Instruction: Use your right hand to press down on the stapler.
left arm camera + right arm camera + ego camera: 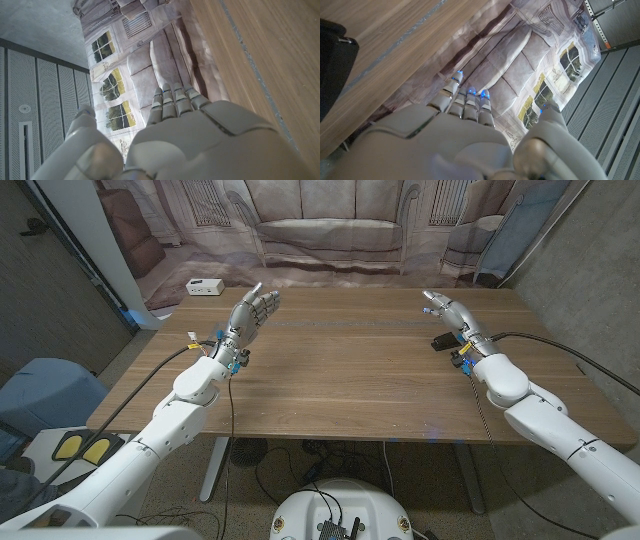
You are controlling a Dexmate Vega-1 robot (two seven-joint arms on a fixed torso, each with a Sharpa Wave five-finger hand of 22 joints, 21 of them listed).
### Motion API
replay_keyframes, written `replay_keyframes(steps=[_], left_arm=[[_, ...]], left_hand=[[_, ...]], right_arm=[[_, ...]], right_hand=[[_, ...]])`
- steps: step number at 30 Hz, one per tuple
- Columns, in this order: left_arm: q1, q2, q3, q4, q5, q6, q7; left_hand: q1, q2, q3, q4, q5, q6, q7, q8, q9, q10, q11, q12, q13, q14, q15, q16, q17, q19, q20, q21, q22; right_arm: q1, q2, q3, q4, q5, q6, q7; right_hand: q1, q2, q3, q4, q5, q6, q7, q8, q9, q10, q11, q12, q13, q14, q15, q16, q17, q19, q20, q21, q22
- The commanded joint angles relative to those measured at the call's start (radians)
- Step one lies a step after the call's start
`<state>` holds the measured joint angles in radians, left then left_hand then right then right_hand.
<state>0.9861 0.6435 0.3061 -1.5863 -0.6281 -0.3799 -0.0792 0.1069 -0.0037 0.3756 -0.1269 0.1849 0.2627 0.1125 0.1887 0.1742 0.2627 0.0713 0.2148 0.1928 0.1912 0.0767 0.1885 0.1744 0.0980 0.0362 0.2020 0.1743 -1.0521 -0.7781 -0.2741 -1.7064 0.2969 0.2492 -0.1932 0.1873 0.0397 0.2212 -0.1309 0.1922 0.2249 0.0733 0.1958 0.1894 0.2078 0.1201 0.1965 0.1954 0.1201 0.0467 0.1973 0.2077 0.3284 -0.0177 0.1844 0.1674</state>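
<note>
Head view, far left: a white power strip (204, 286) lies at the upper left corner of the tabletop (340, 380), near the printed backdrop (330, 225).
Head view, left of centre: the left hand (250, 315) is raised above the tabletop on its arm, which comes in from the lower left of the frame; fingers extended and a little apart, holding nothing.
Left arm cable: a black cable (140, 395) runs along the forearm toward the lower left of the frame.
Head view, right of centre: the right hand (448, 315) sits in the upper right part of the tabletop; fingers straight and pointing toward the backdrop, nothing in its grasp.
Stapler: a small black object, taken as the stapler (443, 341), lies on the tabletop just beside the right hand's wrist; contact with the hand cannot be judged.
Left wrist view: palm of the left hand (200, 135), fingers (172, 102) reaching out close together toward the backdrop (150, 55), thumb held apart; wood surface (270, 50) at the upper right of the frame.
Right wrist view: palm of the right hand (450, 140), fingers (465, 102) stretched out, empty; a black shape (332, 70) at the left edge of the frame on the wood surface (395, 30), apart from the fingertips.
</note>
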Motion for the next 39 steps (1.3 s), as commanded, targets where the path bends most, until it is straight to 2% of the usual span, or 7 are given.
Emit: replay_keyframes(steps=[1, 5, 19, 27, 34, 39], left_arm=[[-0.011, -0.014, 0.008, 0.013, -0.019, -0.013, -0.028], [-0.015, -0.016, 0.011, 0.018, -0.019, -0.018, -0.035], [0.001, -0.016, 0.002, 0.002, -0.021, -0.019, -0.015], [0.0, -0.008, -0.002, 0.004, -0.025, -0.025, -0.03], [-0.012, -0.001, -0.003, 0.019, -0.03, -0.024, -0.05], [-0.01, -0.009, -0.012, 0.028, -0.047, -0.033, -0.053]], left_hand=[[0.003, 0.005, 0.001, -0.005, -0.002, 0.01, -0.004, 0.002, 0.004, 0.008, 0.005, 0.0, 0.005, 0.001, -0.006, -0.001, 0.005, 0.002, -0.003, 0.0, 0.005], [0.004, 0.006, 0.001, -0.005, -0.002, 0.01, -0.005, 0.002, 0.004, 0.006, 0.005, -0.001, 0.005, 0.0, -0.006, -0.002, 0.005, 0.001, -0.002, 0.0, 0.004], [0.007, 0.009, 0.003, -0.006, -0.002, 0.011, -0.006, 0.001, 0.004, 0.007, 0.004, -0.001, 0.005, -0.003, -0.005, -0.002, 0.005, -0.002, 0.001, -0.002, 0.004], [0.008, 0.01, 0.004, -0.006, -0.003, 0.012, -0.006, 0.001, 0.004, 0.008, 0.002, -0.001, 0.004, -0.005, -0.005, -0.003, 0.005, -0.004, 0.002, -0.003, 0.004], [0.009, 0.011, 0.004, -0.007, -0.003, 0.013, -0.005, 0.001, 0.004, 0.008, 0.003, -0.001, 0.005, -0.005, -0.004, -0.003, 0.005, -0.006, 0.004, -0.004, 0.004], [0.011, 0.013, 0.005, -0.007, -0.003, 0.014, -0.005, 0.001, 0.004, 0.007, 0.001, -0.002, 0.004, -0.006, -0.005, -0.003, 0.005, -0.007, 0.004, -0.005, 0.004]], right_arm=[[-0.013, 0.049, -0.003, 0.012, 0.064, 0.055, 0.036], [-0.019, 0.052, -0.005, 0.009, 0.068, 0.057, 0.038], [-0.035, 0.077, -0.006, 0.02, 0.14, 0.097, 0.085], [-0.023, 0.099, -0.021, 0.054, 0.223, 0.114, 0.16], [-0.006, 0.123, -0.045, 0.078, 0.245, 0.116, 0.185], [0.009, 0.138, -0.059, 0.106, 0.252, 0.141, 0.212]], right_hand=[[0.003, -0.005, -0.004, 0.0, -0.002, 0.003, 0.009, 0.002, 0.002, 0.009, 0.007, 0.004, 0.002, 0.007, 0.005, 0.006, 0.006, 0.007, 0.001, 0.006, 0.004], [0.003, -0.004, -0.004, 0.0, -0.002, 0.019, 0.016, 0.008, 0.003, 0.01, 0.009, 0.004, 0.002, 0.007, 0.007, 0.007, 0.006, 0.01, 0.001, 0.007, 0.004], [0.007, 0.004, 0.0, 0.001, -0.001, 0.001, 0.012, 0.001, 0.003, 0.008, 0.006, 0.004, 0.002, 0.018, 0.005, 0.011, 0.006, 0.026, -0.001, 0.013, 0.004], [0.004, 0.002, -0.002, 0.002, -0.002, 0.0, 0.012, 0.001, 0.003, 0.007, 0.009, 0.003, 0.002, 0.016, 0.008, 0.01, 0.006, 0.022, 0.003, 0.011, 0.004], [-0.003, -0.005, -0.007, 0.004, -0.004, -0.012, 0.0, -0.002, 0.003, -0.002, 0.012, 0.0, 0.002, -0.001, 0.012, 0.004, 0.007, -0.002, 0.009, 0.002, 0.004], [-0.01, -0.008, -0.011, 0.007, -0.005, -0.003, 0.008, 0.001, 0.002, 0.004, 0.012, 0.003, 0.001, 0.0, 0.011, 0.006, 0.008, 0.0, 0.007, 0.004, 0.004]])
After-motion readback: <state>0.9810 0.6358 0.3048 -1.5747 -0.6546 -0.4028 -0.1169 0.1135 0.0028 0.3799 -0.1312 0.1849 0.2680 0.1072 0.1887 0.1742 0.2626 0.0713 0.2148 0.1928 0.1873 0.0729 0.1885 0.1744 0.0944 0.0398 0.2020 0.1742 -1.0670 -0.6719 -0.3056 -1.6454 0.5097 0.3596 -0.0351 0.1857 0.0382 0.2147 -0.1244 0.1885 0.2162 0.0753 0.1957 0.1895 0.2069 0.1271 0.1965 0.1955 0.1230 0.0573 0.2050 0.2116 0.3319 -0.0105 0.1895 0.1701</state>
